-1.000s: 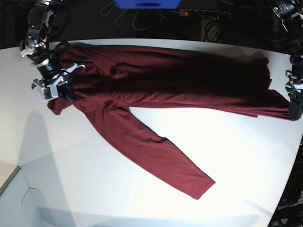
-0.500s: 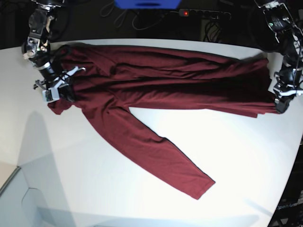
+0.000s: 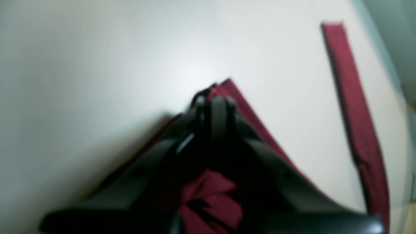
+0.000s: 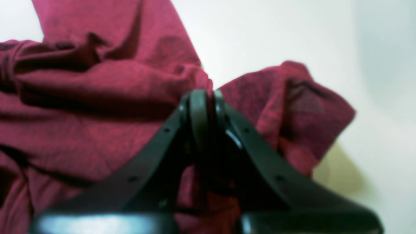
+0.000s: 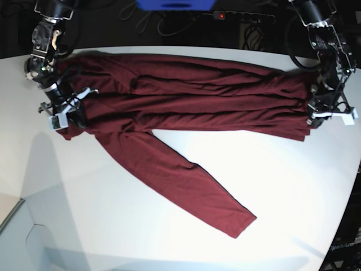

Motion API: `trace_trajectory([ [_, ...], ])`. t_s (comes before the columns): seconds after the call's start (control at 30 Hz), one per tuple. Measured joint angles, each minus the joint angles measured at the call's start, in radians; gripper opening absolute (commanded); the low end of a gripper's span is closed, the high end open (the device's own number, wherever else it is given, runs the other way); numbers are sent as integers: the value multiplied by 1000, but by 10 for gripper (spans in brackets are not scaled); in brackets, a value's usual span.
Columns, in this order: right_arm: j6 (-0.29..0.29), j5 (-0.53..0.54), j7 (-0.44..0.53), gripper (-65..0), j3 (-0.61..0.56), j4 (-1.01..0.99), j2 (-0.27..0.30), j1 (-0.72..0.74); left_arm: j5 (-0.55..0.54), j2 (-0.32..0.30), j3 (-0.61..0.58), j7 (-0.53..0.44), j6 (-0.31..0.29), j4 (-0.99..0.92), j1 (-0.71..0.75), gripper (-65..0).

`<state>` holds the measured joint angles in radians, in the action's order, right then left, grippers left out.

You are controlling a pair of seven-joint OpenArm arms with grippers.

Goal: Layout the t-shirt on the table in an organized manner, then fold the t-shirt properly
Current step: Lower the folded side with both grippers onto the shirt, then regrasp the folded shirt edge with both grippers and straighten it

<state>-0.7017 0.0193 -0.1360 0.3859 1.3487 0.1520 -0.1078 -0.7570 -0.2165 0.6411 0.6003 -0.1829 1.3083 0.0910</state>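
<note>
The dark maroon t-shirt (image 5: 197, 96) lies stretched in a long creased band across the back of the white table (image 5: 282, 186). One long sleeve (image 5: 186, 186) runs diagonally toward the front. At the band's left end in the base view, my right gripper (image 5: 70, 116) is shut on bunched fabric; the right wrist view shows its closed fingertips (image 4: 199, 100) pinching the t-shirt (image 4: 97, 87). At the band's right end my left gripper (image 5: 313, 119) is shut on the cloth's edge, which peeks past the tips (image 3: 224, 89) in the blurred left wrist view.
A black power strip (image 5: 243, 17), cables and a blue object (image 5: 175, 4) lie beyond the table's back edge. The table's curved edge runs just right of my left gripper. A grey surface (image 5: 17, 243) sits at the lower left corner.
My left gripper has moved inward from the table's right edge and slightly back, carrying the shirt's end with it. My right gripper has shifted slightly, still holding its end.
</note>
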Motion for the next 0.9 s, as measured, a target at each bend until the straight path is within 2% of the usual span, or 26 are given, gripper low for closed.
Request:
trace_trajectory([
  [0.2, 2, 2, -2, -650, -1, -12, 14, 7, 0, -33, -29, -8, -1, -95, -45, -641],
  [0.23, 2, 2, -4, -650, -2, -13, 13, 7, -3, -34, -29, -7, -1, -110, -51, -624],
  [0.3, 2, 2, -6, -594, -3, -13, 14, 8, -4, -41, -29, -5, -1, -125, -55, -543],
  [0.43, 3, 2, -5, -449, 0, -13, 24, 6, -2, -52, -28, -5, 0, -113, -51, -336],
  [0.5, 2, 0, -6, -398, 0, -5, 25, 2, -2, -47, -27, 0, 0, -91, -47, -267],
  [0.57, 2, -2, -11, -365, 0, 17, 24, -4, -10, -46, -28, 1, -2, -44, -23, -228],
  [0.7, 3, 3, -7, -323, 0, 62, 24, -3, -5, -46, -23, 0, 0, 81, 42, -225],
  [0.9, 3, 3, -6, -310, 6, 101, 12, -39, -7, -42, -24, -6, -5, 246, 165, -224],
])
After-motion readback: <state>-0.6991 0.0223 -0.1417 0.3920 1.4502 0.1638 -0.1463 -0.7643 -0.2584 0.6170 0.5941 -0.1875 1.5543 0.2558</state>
